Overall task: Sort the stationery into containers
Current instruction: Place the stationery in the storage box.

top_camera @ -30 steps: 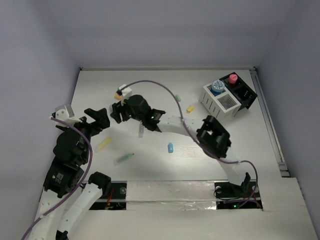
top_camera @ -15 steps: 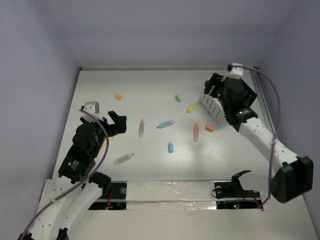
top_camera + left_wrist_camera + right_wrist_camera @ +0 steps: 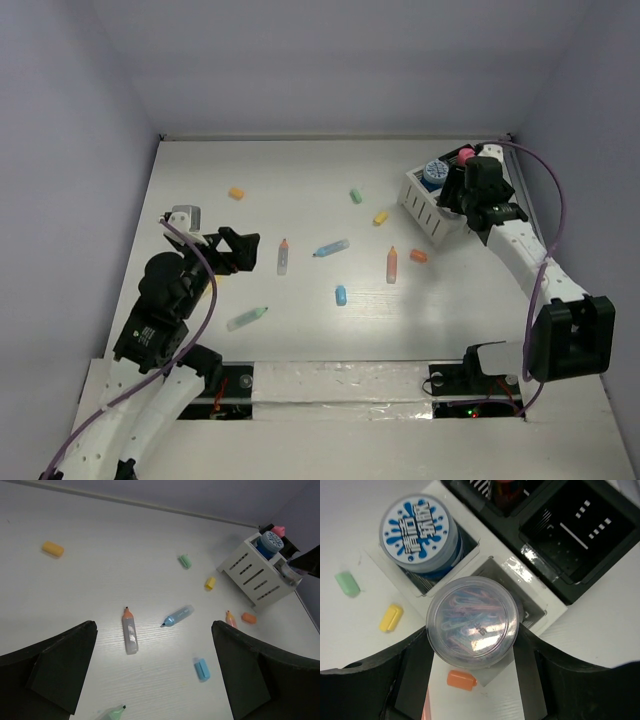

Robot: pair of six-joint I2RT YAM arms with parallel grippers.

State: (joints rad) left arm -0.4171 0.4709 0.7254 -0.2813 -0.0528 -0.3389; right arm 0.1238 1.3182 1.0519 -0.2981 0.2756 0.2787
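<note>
A second ago the right arm was stretched across to the 10 o'clock side of the worktop (image 3: 300,160). Now it has swung back, and the right gripper (image 3: 474,637) hangs at the organizer (image 3: 425,207), which sits at about 2 o'clock in the top view. Its jaws stand part-way open, clamped on either side of a clear jar (image 3: 473,620) of pastel paper clips.

In the right wrist view this jar sits over the white compartment at 5 o'clock of the blue-lidded jar (image 3: 417,526), a cell that was bare a second ago. Whether the clear jar's base is already down inside it or only above it, I cannot tell. I judge that this jar is on the point of being sorted, with only the lowering and the release left.

The left gripper (image 3: 233,250) hovers at 9 o'clock with its jaws spread fully wide and nothing between them, much as it did half a second ago.

10 pieces lie loose on the worktop:
- An orange capsule (image 3: 237,193) lies at 11 o'clock.
- A mint capsule (image 3: 355,196) and a yellow capsule (image 3: 381,217) lie near 12 o'clock.
- A white marker (image 3: 283,256), a blue marker (image 3: 331,247) and an orange marker (image 3: 392,264) lie around the middle.
- A 2nd orange capsule (image 3: 418,256) lies just beside the orange marker.
- A blue capsule (image 3: 341,295) and a mint marker (image 3: 247,318) lie toward 6 and 7 o'clock.
- A yellow marker lies partly under the left gripper.

Most of the sorting is therefore not yet done.
</note>
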